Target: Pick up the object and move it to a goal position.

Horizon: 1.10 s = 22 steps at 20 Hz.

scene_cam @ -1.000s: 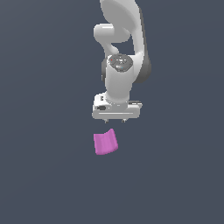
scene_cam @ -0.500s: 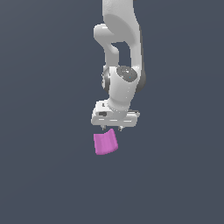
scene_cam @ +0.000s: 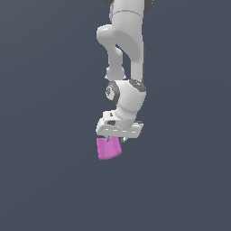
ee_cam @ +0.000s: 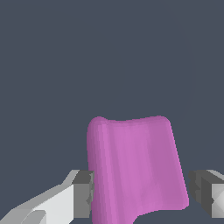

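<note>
The object is a small magenta-pink block with a curved top, resting on the dark grey floor. My white gripper hangs right above it, and its fingers reach down to the block's upper edge. In the wrist view the object lies between the two grey fingertips of the gripper. One fingertip stands right at the block's side. The other fingertip is a small gap away from it. The gripper is open around the block.
A plain dark grey floor surrounds the block on all sides, and no other object shows. The white arm rises above the gripper toward the top of the exterior view.
The arm has come down. The gripper went from above the block to straddling its top. The block has not moved.
</note>
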### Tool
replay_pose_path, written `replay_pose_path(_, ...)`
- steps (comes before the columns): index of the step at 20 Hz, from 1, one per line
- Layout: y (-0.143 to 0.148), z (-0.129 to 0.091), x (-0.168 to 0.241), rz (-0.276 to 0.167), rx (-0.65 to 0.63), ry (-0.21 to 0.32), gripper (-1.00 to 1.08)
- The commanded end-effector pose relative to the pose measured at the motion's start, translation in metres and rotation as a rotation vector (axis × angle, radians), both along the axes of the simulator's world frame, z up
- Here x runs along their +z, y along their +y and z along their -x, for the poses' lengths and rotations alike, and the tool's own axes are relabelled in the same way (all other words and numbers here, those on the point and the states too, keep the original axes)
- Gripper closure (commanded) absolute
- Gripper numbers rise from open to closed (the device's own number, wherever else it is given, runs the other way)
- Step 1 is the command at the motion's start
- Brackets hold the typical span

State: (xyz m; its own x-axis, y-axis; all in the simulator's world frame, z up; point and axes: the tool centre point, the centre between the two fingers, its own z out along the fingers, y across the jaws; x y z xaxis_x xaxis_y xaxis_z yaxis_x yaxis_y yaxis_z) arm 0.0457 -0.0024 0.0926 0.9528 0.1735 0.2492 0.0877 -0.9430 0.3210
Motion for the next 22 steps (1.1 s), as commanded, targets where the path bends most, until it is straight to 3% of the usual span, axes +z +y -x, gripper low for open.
replay_pose_path(1, 0.003, -0.005, -0.007, 0.029, 0.036, -0.038, -0.6)
replay_pose_path(11, 0.02, -0.013, -0.022, 0.091, 0.17, -0.139, -0.6)
replay_pose_path(22, 0.028, -0.014, -0.026, 0.103, 0.219, -0.165, -0.6)
